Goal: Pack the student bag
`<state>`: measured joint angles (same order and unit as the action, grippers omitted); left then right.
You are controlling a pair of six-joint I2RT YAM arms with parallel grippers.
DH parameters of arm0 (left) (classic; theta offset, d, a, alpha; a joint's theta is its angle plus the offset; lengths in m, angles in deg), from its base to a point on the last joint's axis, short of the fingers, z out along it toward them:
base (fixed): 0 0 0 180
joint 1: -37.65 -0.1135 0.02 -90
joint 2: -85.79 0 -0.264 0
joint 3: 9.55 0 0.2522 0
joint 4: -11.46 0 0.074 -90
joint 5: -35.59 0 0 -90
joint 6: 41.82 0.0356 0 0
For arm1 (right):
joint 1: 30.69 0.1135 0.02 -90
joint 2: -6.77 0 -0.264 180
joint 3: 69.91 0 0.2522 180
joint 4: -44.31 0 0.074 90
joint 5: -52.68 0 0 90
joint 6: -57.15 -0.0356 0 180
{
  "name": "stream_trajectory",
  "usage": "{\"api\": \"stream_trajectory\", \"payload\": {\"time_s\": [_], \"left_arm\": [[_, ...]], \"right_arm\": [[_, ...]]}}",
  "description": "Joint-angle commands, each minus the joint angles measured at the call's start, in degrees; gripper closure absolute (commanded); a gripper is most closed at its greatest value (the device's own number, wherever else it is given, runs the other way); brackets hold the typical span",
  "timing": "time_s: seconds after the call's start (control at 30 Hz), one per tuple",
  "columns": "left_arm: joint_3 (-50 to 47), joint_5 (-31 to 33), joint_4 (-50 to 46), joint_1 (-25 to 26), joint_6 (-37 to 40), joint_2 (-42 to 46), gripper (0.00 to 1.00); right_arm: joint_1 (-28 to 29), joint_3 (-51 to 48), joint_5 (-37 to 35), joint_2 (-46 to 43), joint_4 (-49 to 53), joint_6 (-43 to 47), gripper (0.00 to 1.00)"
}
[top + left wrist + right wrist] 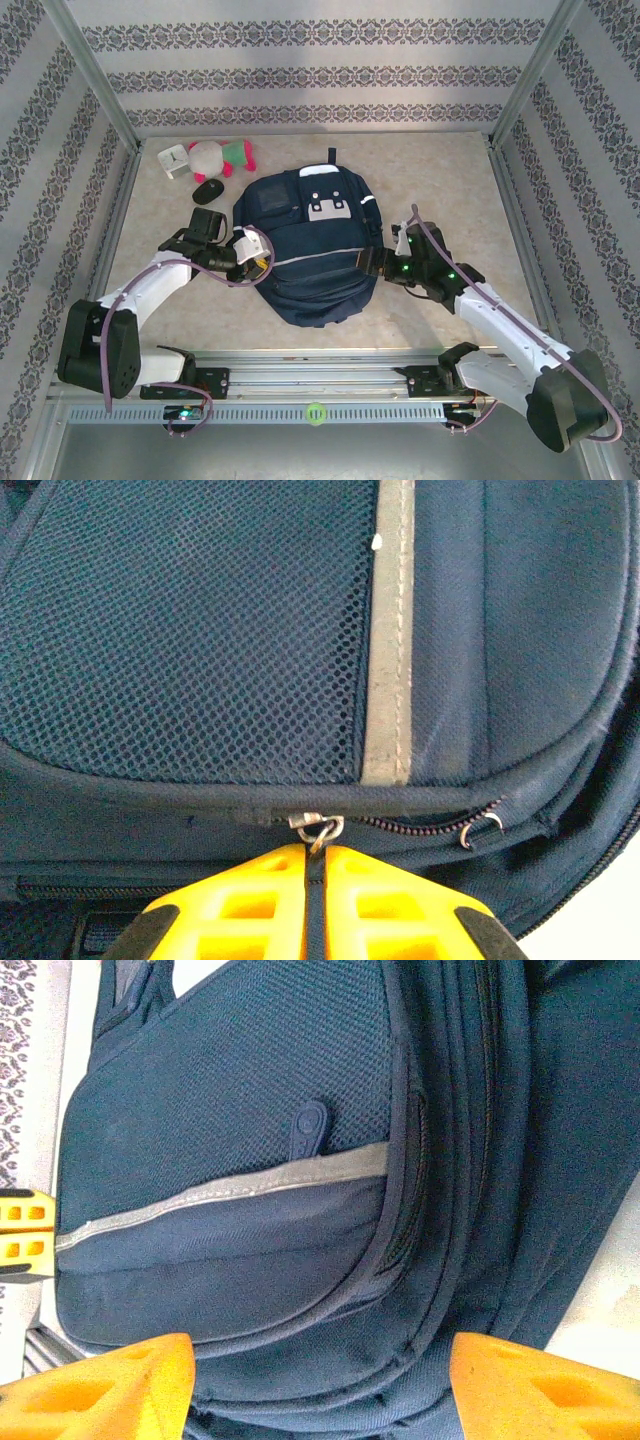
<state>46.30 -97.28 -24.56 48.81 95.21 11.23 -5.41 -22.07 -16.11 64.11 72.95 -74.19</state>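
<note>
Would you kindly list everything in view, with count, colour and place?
student bag: one, navy with grey patches, table centre.
plush toy: one, pink and green, far left.
small white item: one, white, left of the plush toy.
rounded black object: one, black, near the bag's far-left corner.
zip pull: one, silver, bag's left edge; second ring beside it.
table: one, beige, beneath everything.
left gripper: one, yellow fingers, shut on the zip pull.
right gripper: one, yellow fingers, open at the bag's right side.
</note>
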Motion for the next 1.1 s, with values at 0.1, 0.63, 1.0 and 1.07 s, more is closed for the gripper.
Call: {"api": "stream_trajectory", "payload": {"time_s": [0.1,0.63,1.0,1.07], "left_arm": [[-2.3,-3.9,0.3,0.9,-3.8,2.8,0.93],[-6.5,2.9,15.1,1.4,-12.3,1.9,0.48],[-4.0,1.4,8.7,3.9,-10.4,-1.0,0.84],[-3.0,0.5,5.5,4.0,-9.8,-0.5,0.90]], "right_arm": [[1.8,-1.4,-2.2,-1.4,-0.8,-4.0,0.32],[2.8,-2.1,-2.4,-1.1,-1.4,-4.5,0.31],[4.8,-5.6,-3.5,-2.7,-3.0,-8.9,0.30],[5.5,-6.4,-4.6,-3.2,-3.9,-10.6,0.31]]}}
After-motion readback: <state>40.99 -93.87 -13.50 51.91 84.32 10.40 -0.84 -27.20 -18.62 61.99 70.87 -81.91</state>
